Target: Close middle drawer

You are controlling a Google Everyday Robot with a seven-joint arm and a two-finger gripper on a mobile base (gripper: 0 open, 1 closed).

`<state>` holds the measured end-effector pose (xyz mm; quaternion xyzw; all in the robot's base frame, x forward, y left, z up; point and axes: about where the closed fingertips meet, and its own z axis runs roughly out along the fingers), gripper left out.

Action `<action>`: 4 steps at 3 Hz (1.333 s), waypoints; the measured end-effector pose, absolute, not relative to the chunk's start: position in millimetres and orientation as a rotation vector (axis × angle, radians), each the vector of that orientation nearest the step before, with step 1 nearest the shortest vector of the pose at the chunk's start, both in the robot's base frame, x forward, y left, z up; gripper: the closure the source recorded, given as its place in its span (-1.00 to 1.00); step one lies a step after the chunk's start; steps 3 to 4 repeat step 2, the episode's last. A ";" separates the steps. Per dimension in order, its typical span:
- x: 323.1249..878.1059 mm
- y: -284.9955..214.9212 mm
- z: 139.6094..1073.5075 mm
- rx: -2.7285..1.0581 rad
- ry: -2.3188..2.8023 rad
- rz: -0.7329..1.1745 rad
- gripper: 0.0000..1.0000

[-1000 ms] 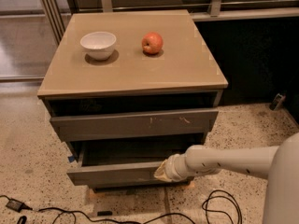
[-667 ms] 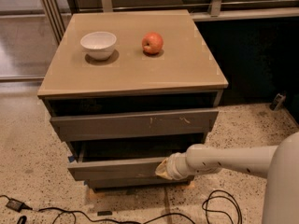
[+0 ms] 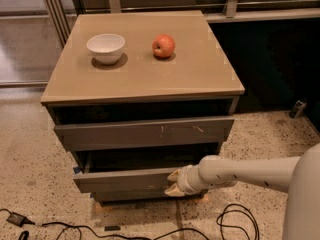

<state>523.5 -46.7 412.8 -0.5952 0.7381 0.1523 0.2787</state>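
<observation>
The middle drawer point(image 3: 125, 180) is a plain grey-brown drawer in the low cabinet point(image 3: 145, 79). It stands pulled out a little, with a dark gap above its front panel. My gripper point(image 3: 173, 182) is at the end of the white arm that reaches in from the right. It rests against the right part of that front panel. Above it is the drawer front with small pale scratches point(image 3: 145, 132), also out a little.
A white bowl point(image 3: 106, 47) and a red apple point(image 3: 163, 46) sit on the cabinet top. Black cables point(image 3: 235, 221) lie on the speckled floor in front. A dark wall and rail stand behind and to the right.
The middle drawer has slid a little way into the cabinet, and my gripper has moved in with it, still against the front panel.
</observation>
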 end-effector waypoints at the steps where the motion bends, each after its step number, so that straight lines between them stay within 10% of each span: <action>1: 528.6 -44.4 415.4 -1.609 1.967 0.391 -1.00; 4: 528.5 -44.3 415.4 -1.609 1.967 0.391 -1.00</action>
